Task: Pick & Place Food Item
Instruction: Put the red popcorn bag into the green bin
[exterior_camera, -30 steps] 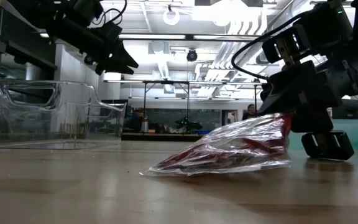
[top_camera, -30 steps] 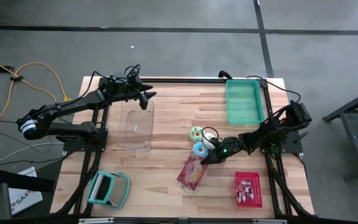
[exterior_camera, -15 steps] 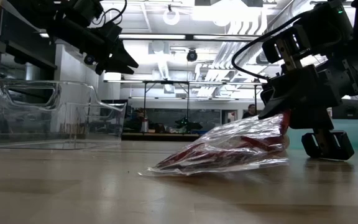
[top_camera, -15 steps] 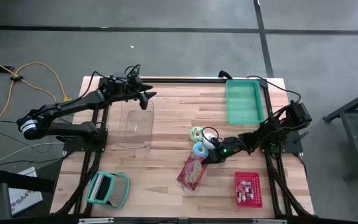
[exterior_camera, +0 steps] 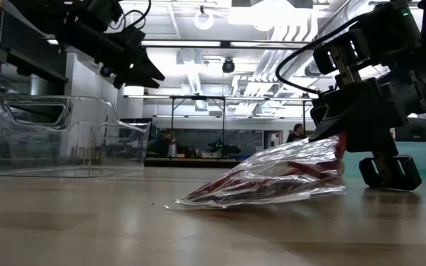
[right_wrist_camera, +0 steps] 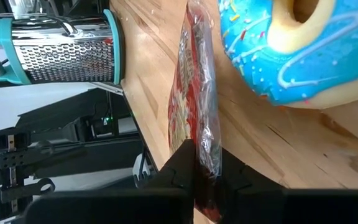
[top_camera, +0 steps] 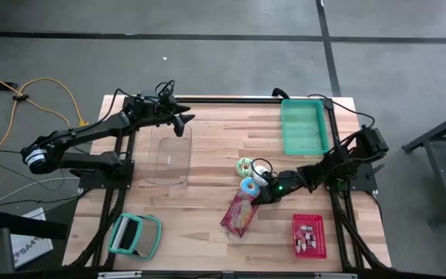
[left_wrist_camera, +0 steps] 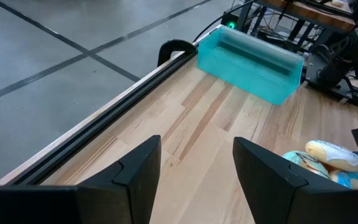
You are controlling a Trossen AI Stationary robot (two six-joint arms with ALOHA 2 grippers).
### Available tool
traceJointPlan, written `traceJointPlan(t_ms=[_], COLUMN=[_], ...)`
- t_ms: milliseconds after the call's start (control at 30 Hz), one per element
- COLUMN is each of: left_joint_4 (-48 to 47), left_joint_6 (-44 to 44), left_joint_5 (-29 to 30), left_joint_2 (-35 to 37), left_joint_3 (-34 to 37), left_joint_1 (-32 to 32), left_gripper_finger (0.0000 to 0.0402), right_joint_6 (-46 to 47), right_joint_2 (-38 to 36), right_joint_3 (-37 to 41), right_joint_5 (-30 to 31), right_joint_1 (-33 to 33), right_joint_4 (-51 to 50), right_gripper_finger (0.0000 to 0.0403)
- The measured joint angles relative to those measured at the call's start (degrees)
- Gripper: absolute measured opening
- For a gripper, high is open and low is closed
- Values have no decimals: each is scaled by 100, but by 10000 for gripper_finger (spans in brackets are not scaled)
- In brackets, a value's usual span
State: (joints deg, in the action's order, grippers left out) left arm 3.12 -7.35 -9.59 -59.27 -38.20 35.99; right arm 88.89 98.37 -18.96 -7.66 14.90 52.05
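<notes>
Pinching the end of the snack bag (top_camera: 239, 215) with right gripper (top_camera: 263, 195) fully closed, a little in front of the table's middle, to the right. Holding still, keeping the thin plastic from slipping. Avoiding the blue donut (top_camera: 250, 186) touching the bag end, red basket (top_camera: 309, 235) nearby. Waiting: left gripper (top_camera: 183, 119), half open, empty, over clear bin (top_camera: 169, 160).
</notes>
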Motion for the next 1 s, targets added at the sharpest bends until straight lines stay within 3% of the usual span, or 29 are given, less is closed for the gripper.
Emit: traceJointPlan(t_ms=[1000], left_joint_4=[0], left_joint_6=[-13], left_joint_5=[0], left_joint_2=[0], left_joint_3=[0], left_joint_1=[-1], left_gripper_finger=[195], right_joint_6=[-627], right_joint_2=[19], right_joint_3=[13], right_joint_5=[-135], right_joint_1=[-2], right_joint_4=[1542], right_gripper_finger=[10])
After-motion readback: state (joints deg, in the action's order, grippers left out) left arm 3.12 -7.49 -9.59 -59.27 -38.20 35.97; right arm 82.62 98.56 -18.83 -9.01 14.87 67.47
